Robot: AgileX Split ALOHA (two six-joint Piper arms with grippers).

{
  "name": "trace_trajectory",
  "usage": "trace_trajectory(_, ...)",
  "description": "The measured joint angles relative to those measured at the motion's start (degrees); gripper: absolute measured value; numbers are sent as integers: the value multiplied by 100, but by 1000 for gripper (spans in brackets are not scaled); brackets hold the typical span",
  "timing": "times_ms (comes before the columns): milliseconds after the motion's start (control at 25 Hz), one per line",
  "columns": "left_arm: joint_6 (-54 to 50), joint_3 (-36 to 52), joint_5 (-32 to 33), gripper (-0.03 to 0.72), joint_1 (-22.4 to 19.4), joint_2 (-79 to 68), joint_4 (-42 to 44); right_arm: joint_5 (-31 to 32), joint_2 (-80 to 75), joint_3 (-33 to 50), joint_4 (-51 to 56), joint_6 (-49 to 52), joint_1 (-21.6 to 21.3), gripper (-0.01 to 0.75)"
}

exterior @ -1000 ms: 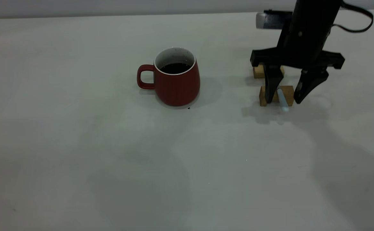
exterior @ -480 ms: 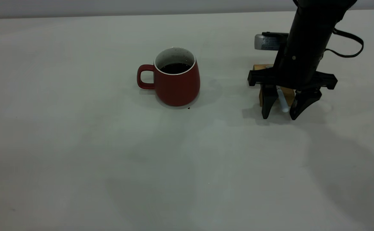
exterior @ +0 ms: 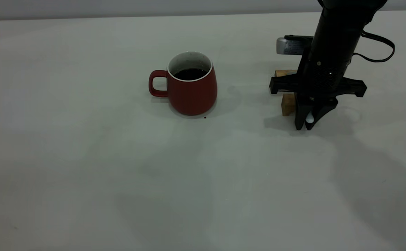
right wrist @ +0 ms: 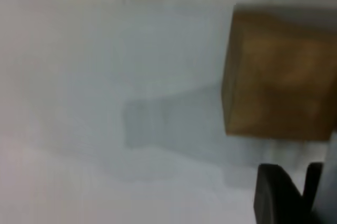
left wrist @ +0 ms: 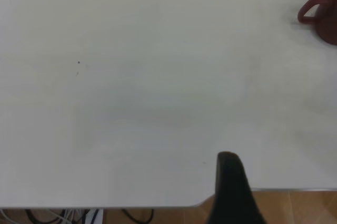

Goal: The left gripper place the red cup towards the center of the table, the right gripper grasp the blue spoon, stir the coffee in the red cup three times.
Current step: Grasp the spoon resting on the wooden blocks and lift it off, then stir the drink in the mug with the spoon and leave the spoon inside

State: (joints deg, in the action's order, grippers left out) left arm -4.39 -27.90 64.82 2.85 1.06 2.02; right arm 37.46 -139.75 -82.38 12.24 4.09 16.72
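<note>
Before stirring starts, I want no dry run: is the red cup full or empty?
Partly full: the red cup holds dark coffee below its rim.

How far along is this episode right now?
Done: the red cup with coffee stands near the table center. In hand: the right gripper is shut on the blue spoon by the wooden blocks. Left: lifting it and stirring three times.

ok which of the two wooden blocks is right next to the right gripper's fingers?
The nearer wooden block, just beside the right gripper, which is shut on the blue spoon. The other wooden block sits farther back, mostly hidden behind the gripper body.
</note>
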Motion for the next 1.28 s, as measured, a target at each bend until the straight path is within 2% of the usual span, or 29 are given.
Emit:
trace_trajectory(200, 0, 0, 0, 558, 0, 0, 0, 341, 482, 0, -105, 31, 0, 122)
trace_trajectory(320, 0, 0, 0, 558, 0, 0, 0, 760, 968, 0, 239, 31, -6, 122)
trace_trajectory(480, 0, 0, 0, 558, 0, 0, 0, 1185, 1493, 0, 1677, -409, -6, 122)
trace_trajectory(720, 0, 0, 0, 558, 0, 0, 0, 1963, 1304, 0, 4732, -1408, -6, 122)
trace_trajectory(960, 0, 0, 0, 558, 0, 0, 0, 2189, 933, 0, 7259, -1980, 105, 122)
trace_trajectory(1120, 0, 0, 0, 558, 0, 0, 0, 2189, 767, 0, 8514, -1832, 251, 122)
trace_trajectory(1280, 0, 0, 0, 558, 0, 0, 0, 2287, 760, 0, 8818, -875, 342, 122)
